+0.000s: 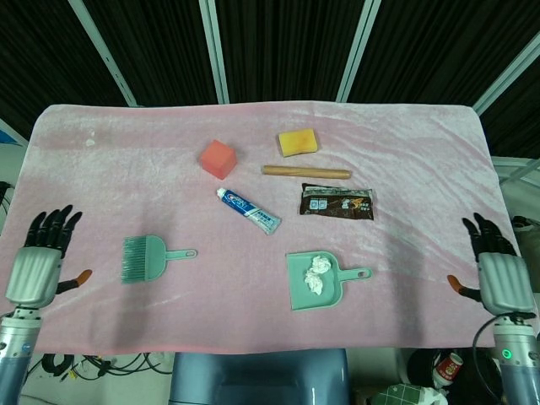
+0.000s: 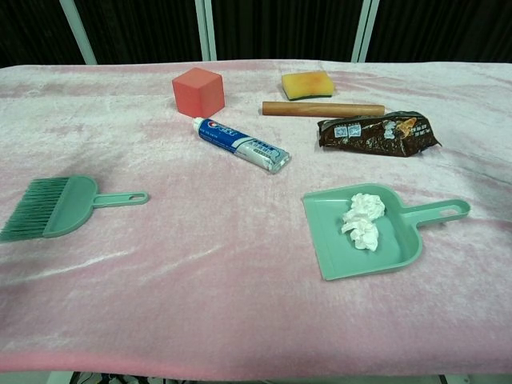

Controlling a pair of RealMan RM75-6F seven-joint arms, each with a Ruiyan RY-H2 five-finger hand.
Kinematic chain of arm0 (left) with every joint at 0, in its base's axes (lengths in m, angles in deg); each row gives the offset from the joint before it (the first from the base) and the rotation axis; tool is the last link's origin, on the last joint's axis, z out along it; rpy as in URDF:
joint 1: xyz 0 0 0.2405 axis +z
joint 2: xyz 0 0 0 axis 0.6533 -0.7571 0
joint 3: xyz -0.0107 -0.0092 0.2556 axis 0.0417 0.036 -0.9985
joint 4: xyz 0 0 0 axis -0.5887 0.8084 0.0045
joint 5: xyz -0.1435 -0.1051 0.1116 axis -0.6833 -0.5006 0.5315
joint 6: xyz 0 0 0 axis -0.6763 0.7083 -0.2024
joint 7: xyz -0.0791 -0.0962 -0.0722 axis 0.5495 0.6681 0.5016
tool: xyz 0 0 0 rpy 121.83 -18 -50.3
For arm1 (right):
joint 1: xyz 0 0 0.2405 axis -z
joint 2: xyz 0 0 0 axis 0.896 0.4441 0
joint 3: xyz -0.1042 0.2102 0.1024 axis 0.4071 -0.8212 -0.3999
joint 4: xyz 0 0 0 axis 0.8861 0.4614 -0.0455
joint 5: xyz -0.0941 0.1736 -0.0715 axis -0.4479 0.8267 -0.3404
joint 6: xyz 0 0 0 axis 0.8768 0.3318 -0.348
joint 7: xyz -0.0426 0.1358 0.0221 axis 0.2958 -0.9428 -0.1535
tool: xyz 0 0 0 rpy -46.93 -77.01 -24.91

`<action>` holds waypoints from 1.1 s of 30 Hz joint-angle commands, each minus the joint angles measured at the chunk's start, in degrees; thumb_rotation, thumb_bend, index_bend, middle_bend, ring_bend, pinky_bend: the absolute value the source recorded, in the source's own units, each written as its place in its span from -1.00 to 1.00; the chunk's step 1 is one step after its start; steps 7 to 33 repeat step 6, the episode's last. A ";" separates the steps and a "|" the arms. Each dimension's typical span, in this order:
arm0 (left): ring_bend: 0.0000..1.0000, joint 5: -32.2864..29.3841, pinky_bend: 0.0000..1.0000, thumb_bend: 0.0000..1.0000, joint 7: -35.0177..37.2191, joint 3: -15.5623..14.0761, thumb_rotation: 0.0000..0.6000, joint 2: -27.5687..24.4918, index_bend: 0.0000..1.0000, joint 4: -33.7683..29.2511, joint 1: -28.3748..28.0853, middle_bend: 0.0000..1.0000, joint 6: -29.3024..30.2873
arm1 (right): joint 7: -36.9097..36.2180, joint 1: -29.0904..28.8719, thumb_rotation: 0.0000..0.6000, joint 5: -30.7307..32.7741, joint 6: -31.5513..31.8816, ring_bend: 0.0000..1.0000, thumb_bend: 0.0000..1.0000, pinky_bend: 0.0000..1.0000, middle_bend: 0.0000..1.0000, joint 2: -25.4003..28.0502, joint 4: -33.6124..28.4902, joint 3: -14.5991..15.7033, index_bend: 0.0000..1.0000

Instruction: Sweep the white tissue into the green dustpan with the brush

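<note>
The white tissue (image 1: 317, 273) (image 2: 362, 221) lies crumpled inside the green dustpan (image 1: 297, 294) (image 2: 396, 261), whose handle points right. The green brush (image 1: 145, 256) (image 2: 58, 206) lies flat on the pink cloth, bristles to the left, with nothing touching it. My left hand (image 1: 38, 261) hovers over the table's left side, fingers spread and empty. Over the right edge, my right hand (image 1: 499, 273) is likewise spread and empty. Neither hand shows in the chest view.
On the pink cloth behind lie a red cube (image 1: 218, 159), a toothpaste tube (image 1: 249, 211), a wooden stick (image 1: 305, 172), a yellow sponge (image 1: 298, 142) and a brown snack packet (image 1: 337, 202).
</note>
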 commanded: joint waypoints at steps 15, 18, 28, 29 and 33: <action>-1.00 -0.30 -0.97 -0.88 4.35 0.96 1.00 1.04 -0.98 5.27 4.30 -1.00 2.47 | -4.90 5.73 1.00 -1.47 3.17 -1.00 -0.78 -0.63 -1.00 -3.86 8.53 -1.56 -1.00; -1.00 -0.30 -0.97 -0.88 4.35 0.96 1.00 1.04 -0.98 5.27 4.30 -1.00 2.47 | -4.90 5.73 1.00 -1.47 3.17 -1.00 -0.78 -0.63 -1.00 -3.86 8.53 -1.56 -1.00; -1.00 -0.30 -0.97 -0.88 4.35 0.96 1.00 1.04 -0.98 5.27 4.30 -1.00 2.47 | -4.90 5.73 1.00 -1.47 3.17 -1.00 -0.78 -0.63 -1.00 -3.86 8.53 -1.56 -1.00; -1.00 -0.30 -0.97 -0.88 4.35 0.96 1.00 1.04 -0.98 5.27 4.30 -1.00 2.47 | -4.90 5.73 1.00 -1.47 3.17 -1.00 -0.78 -0.63 -1.00 -3.86 8.53 -1.56 -1.00; -1.00 -0.30 -0.97 -0.88 4.35 0.96 1.00 1.04 -0.98 5.27 4.30 -1.00 2.47 | -4.90 5.73 1.00 -1.47 3.17 -1.00 -0.78 -0.63 -1.00 -3.86 8.53 -1.56 -1.00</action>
